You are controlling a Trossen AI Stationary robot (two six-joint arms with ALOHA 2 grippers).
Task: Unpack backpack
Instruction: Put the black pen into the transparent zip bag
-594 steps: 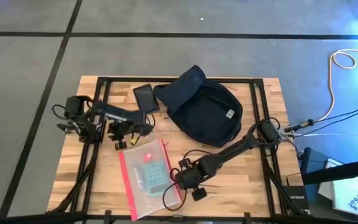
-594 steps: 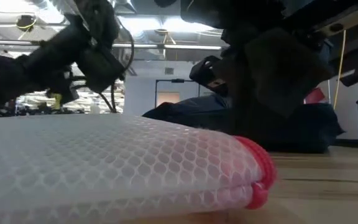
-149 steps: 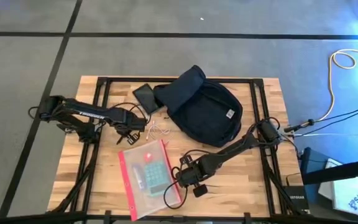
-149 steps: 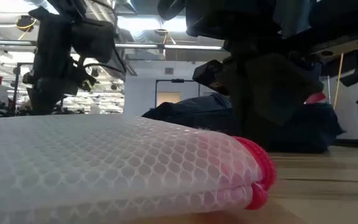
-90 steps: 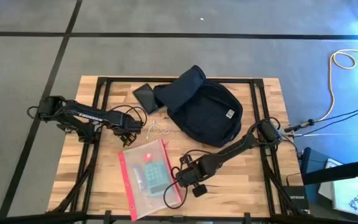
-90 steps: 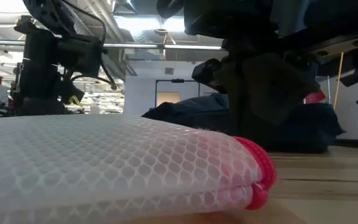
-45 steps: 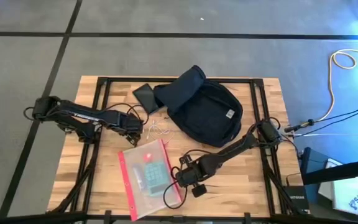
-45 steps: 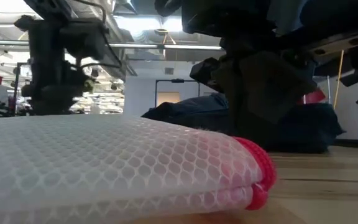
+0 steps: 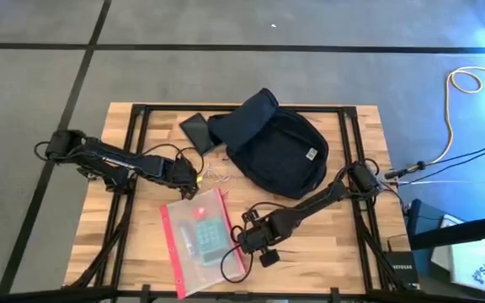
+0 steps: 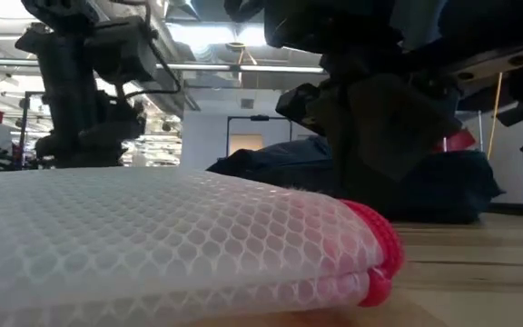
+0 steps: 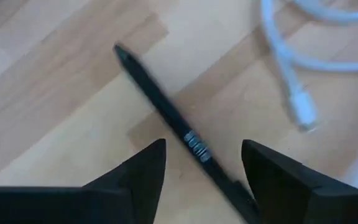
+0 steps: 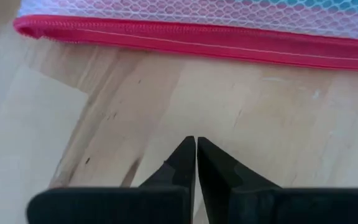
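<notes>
Right under the left gripper (image 11: 204,165), its fingers spread wide, a black pen (image 11: 166,112) is lying between them on the wood, a white cable (image 11: 291,74) just beyond. It seems to be lining up a pickup; next it needs to drop and close. The right gripper (image 12: 196,155), pinched shut and empty, is waiting beside the mesh pouch (image 12: 197,25). Farther off, the backpack (image 9: 276,147), navy and slumped, is lying flap open.

Backpack (image 9: 274,145) behind zip pouch (image 9: 202,240); phone (image 9: 198,130) left of backpack.
</notes>
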